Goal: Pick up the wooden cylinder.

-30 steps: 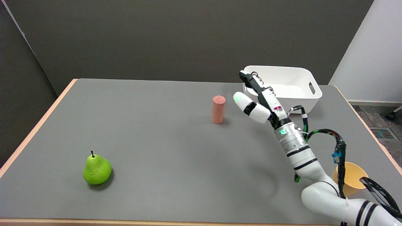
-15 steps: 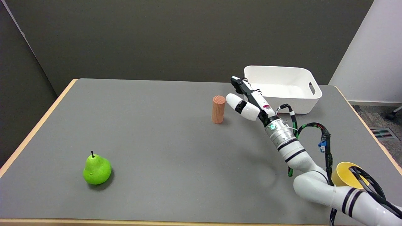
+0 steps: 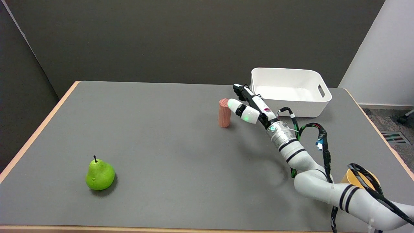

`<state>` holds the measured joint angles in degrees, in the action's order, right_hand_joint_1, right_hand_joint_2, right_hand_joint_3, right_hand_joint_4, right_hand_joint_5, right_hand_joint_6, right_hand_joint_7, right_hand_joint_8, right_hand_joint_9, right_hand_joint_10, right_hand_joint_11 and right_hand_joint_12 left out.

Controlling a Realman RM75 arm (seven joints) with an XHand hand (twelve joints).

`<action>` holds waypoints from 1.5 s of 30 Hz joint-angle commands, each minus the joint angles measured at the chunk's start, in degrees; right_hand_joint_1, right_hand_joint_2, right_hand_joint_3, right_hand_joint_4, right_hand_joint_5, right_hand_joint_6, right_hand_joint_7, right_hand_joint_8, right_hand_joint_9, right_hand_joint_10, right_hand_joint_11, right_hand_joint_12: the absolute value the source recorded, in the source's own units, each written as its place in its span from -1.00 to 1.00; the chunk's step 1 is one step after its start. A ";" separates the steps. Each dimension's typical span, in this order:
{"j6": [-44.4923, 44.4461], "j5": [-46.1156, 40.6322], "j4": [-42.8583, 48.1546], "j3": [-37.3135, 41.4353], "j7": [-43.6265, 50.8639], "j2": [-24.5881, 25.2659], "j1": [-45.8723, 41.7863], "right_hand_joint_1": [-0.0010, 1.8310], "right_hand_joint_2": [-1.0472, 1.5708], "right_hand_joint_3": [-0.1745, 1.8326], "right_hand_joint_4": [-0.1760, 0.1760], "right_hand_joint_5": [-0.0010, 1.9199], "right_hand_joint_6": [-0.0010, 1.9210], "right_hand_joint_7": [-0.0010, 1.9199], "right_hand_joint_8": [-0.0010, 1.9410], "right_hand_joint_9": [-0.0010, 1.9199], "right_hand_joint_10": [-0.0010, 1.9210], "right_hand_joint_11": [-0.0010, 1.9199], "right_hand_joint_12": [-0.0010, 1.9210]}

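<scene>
The wooden cylinder (image 3: 224, 113) stands upright on the grey bench (image 3: 155, 136), left of the white bin (image 3: 318, 100). The right hand (image 3: 247, 106) reaches just beside the cylinder's right side, fingers spread, holding nothing. A green pear (image 3: 99, 175) sits well left of the cylinder.

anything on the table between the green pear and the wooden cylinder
Nothing: in the head view the stretch of grey table between the green pear and the upright wooden cylinder is bare.
</scene>
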<state>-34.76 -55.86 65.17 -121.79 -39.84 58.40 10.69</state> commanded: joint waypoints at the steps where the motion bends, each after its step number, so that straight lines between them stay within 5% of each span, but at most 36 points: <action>1: 3.07 0.07 -9.69 -2.69 -0.92 4.02 6.16 -0.70 0.27 0.13 -1.00 -0.93 -0.61 -0.90 -0.64 -0.97 -0.44 -1.00 -0.21; 26: 3.52 0.07 -14.74 -5.30 -0.96 6.27 10.74 -0.67 0.31 0.02 -0.81 -0.90 -0.67 -0.86 -0.73 -0.94 -0.48 -1.00 -0.18; 35: 3.52 0.07 -14.93 -5.30 -0.96 6.27 10.89 -0.38 0.33 0.05 -0.52 -0.83 -0.62 -0.80 -0.72 -0.90 -0.44 -1.00 -0.09; 45: 3.52 0.79 -15.22 -5.30 -0.96 6.27 11.01 -0.37 0.30 0.18 -0.47 -0.83 -0.53 -0.79 -0.63 -0.90 -0.39 -1.00 -0.05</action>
<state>-31.34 -55.60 50.85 -126.89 -40.77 64.43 21.07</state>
